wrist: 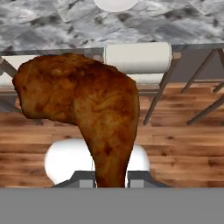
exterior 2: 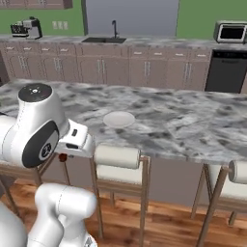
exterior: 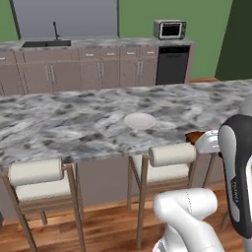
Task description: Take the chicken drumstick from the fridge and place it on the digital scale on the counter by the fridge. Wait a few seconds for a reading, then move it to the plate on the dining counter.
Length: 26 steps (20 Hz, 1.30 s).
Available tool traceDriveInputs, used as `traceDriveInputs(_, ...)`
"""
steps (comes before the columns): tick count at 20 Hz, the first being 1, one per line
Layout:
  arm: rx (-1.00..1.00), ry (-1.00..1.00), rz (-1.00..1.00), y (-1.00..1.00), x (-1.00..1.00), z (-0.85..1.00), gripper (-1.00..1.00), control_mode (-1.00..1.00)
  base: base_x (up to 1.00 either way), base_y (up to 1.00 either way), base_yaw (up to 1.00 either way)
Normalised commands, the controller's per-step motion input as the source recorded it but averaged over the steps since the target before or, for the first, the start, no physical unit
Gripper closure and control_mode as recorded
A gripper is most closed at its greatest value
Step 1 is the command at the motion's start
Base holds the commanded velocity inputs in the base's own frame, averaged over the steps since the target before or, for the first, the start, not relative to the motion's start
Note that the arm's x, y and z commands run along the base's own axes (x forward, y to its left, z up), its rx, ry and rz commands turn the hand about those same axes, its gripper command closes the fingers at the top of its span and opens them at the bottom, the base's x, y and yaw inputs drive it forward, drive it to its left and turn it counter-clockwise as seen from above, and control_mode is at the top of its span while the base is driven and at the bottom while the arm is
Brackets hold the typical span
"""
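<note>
Green-walled kitchen cabinets are seen behind the dining counter (exterior: 74, 125), a long marbled slab fronted by cushioned wooden stools (exterior: 167, 162). On the dining counter, near its stool-side edge, the round white plate (exterior: 140, 120) is set. Short of that edge, above a stool, the chicken drumstick (wrist: 83, 109) is held by the gripper (wrist: 111, 178), its jaws narrowed on the thin bone end. Glossy, reddish-brown and club-shaped, the meat is judged light, fairly firm and possibly greasy, so the narrow end is best gripped.
</note>
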Motion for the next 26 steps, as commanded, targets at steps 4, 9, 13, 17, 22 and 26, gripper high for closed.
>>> traceDriveInputs(4, 0.0, 0.0, 0.0, 0.0, 0.0, 0.0, 1.0, 1.0, 0.53, -0.11, 0.06)
traceDriveInputs(9, 0.0, 0.0, 0.0, 0.0, 0.0, 0.0, 1.0, 1.0, 0.47, 0.0, 0.07)
traceDriveInputs(13, 0.0, 0.0, 0.0, 0.0, 0.0, 0.0, 1.0, 1.0, 0.63, 0.02, 0.06)
traceDriveInputs(17, 0.0, 0.0, 0.0, 0.0, 0.0, 0.0, 1.0, 1.0, 0.75, 0.01, 0.05)
traceDriveInputs(22, 0.0, 0.0, 0.0, 0.0, 0.0, 0.0, 1.0, 1.0, 0.73, 0.0, 0.04)
traceDriveInputs(26, 0.0, 0.0, 0.0, 0.0, 0.0, 0.0, 1.0, 1.0, 0.53, 0.0, 0.04)
